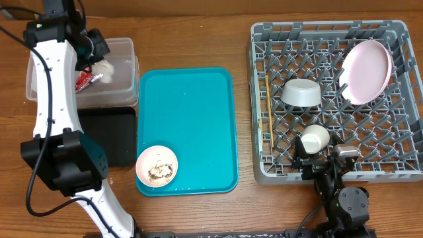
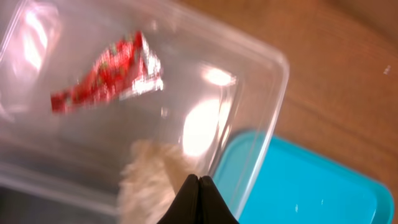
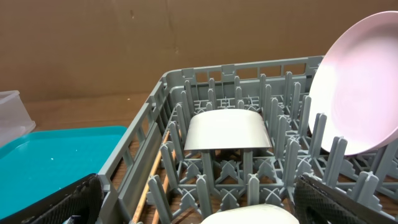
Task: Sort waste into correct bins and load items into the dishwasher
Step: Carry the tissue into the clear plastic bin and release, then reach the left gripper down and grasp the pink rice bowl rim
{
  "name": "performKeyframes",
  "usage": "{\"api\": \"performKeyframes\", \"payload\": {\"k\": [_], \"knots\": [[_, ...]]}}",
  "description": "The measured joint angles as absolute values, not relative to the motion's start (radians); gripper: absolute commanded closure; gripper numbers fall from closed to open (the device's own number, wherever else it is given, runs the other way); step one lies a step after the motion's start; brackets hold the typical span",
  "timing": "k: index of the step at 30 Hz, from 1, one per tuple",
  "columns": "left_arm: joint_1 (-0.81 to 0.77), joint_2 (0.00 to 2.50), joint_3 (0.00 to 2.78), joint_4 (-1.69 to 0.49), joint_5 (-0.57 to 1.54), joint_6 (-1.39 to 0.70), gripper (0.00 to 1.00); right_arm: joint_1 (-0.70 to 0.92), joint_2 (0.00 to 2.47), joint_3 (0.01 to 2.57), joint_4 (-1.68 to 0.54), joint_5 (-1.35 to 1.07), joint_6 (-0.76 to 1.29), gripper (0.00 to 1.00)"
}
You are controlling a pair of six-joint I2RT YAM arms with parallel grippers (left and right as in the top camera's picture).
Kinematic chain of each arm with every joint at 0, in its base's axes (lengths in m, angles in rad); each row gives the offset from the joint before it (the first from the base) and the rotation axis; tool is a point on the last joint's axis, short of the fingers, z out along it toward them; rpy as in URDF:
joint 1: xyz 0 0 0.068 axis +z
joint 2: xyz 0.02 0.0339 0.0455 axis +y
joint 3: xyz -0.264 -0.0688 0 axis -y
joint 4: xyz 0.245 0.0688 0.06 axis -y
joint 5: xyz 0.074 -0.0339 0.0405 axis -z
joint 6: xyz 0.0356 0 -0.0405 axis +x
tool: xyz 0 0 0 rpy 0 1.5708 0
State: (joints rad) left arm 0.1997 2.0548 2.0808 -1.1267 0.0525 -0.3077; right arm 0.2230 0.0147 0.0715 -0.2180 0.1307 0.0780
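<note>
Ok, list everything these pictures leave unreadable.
The left gripper: the left wrist view is blurred, so whether its shut tips pinch the napkin is unclear.
The black tray: overhead, the left arm hides its left part.
The white cup: cut off by the bottom edge of the right wrist view.
The scraps in the small bowl: too small overhead to identify.

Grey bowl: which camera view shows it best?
The right wrist view: the grey bowl fills the middle, upside down in the dish rack. The overhead view shows it small; the left wrist view misses it.
</note>
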Motion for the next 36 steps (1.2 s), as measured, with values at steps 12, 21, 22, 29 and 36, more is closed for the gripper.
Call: {"api": "performKeyframes", "payload": {"k": [12,21,22,29,36], "knots": [[0.178,2.063,2.081,-1.143,0.053,-0.297,0.23,0.223,0.015,0.072,-0.218,0.131,0.078,0.00],[0.178,2.049,2.081,-1.391,0.080,-0.285,0.11,0.223,0.015,0.072,-0.218,0.131,0.078,0.00],[0.176,2.040,2.080,-1.406,0.095,-0.279,0.08,0.223,0.015,0.072,-0.217,0.131,0.078,0.00],[0.046,1.797,2.080,-1.456,0.183,-0.187,0.00,0.223,0.015,0.072,-0.218,0.130,0.078,0.00],[-0.287,1.565,2.091,-1.472,0.133,-0.160,0.00,0.223,0.015,0.072,-0.218,0.130,0.078,0.00]]}}
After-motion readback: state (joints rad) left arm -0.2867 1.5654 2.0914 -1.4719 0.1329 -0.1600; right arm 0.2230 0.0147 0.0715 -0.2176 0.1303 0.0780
